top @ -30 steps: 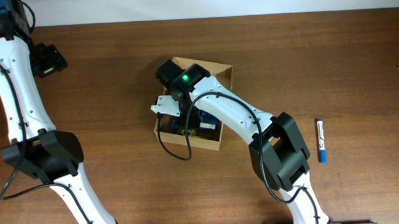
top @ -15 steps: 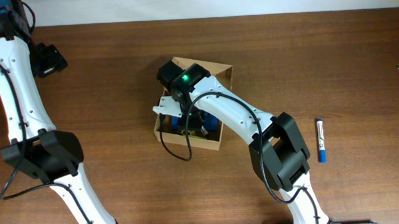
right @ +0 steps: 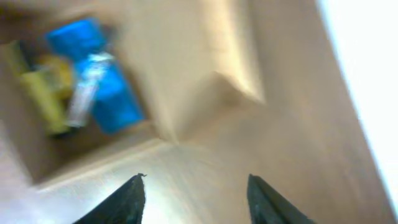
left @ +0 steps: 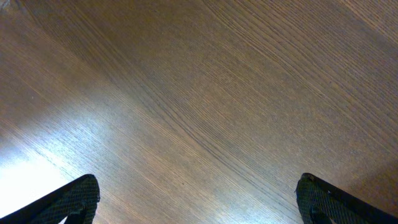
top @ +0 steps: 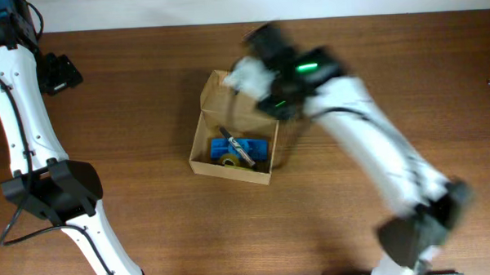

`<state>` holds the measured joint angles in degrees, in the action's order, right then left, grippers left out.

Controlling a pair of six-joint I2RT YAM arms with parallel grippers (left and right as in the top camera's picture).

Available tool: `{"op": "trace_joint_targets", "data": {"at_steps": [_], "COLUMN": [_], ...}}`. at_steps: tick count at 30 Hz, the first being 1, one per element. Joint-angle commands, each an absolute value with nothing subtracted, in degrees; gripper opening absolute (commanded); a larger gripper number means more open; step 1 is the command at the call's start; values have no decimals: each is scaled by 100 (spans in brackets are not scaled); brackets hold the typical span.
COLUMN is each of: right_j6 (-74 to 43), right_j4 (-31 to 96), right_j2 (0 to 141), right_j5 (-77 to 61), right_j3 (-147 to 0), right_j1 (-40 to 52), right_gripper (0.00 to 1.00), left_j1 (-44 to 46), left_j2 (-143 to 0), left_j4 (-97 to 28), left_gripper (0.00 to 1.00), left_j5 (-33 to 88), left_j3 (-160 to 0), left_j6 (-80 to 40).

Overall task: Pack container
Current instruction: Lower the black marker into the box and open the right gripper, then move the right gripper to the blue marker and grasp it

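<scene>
Right arm point(top: 368, 141) has swung up out of the cardboard box point(top: 230, 171), all blurry now. Left gripper point(left: 199, 202) gapes wide, empty. The cardboard box sits mid table point(top: 130, 117), lid up, blue box point(top: 244, 146) inside. Right gripper point(right: 199, 199) is spread apart, holding nothing.

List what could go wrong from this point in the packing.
The right gripper, open and motion-blurred, passes close by the raised flap of the container; a clip could shove it.
The blue box and other items lie loose inside, lid open; a jolt might tip them out.
The left gripper hovers over bare table far away, steadying nothing.
</scene>
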<state>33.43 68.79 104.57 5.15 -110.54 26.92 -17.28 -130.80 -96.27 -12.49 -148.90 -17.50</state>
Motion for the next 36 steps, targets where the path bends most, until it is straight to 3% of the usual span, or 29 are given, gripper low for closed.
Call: {"op": "trace_joint_targets", "data": {"at_steps": [1, 7, 11, 22, 25, 27, 36], "right_j6": [2926, 1750, 1446, 1441, 1225, 1046, 937], "right_j4": [6650, 6226, 6267, 5634, 5741, 5780, 5822], "right_j2": [9684, 9262, 9459, 9867, 10095, 10217, 10525], "right_j5": [670, 366, 16, 86, 86, 82, 64], "right_j3": [-10414, -9142, -8241, -6676, -6652, -6652, -6608], "right_j1": [1702, -257, -963, -1404, -1621, -1747, -1839], "right_gripper": [57, 61, 60, 69, 67, 60, 55], "left_j1": [-1754, -1754, -1754, -1754, -1754, -1754, -1754], "left_j2": [-12940, -12940, -12940, -12943, -12943, -12943, -12940], "left_j4": [-9627, -9627, -9627, -9627, -9627, -9627, -9629], "left_gripper": [100, 100, 100, 100, 100, 100, 100], "left_j5": [-1291, -1291, -1291, -1291, -1291, -1291, -1291], "left_j3": [-14851, -14853, -14851, -14851, -14851, -14851, -14853], "left_j6": [-1662, -1662, -1662, -1662, -1662, -1662, -1662]}}
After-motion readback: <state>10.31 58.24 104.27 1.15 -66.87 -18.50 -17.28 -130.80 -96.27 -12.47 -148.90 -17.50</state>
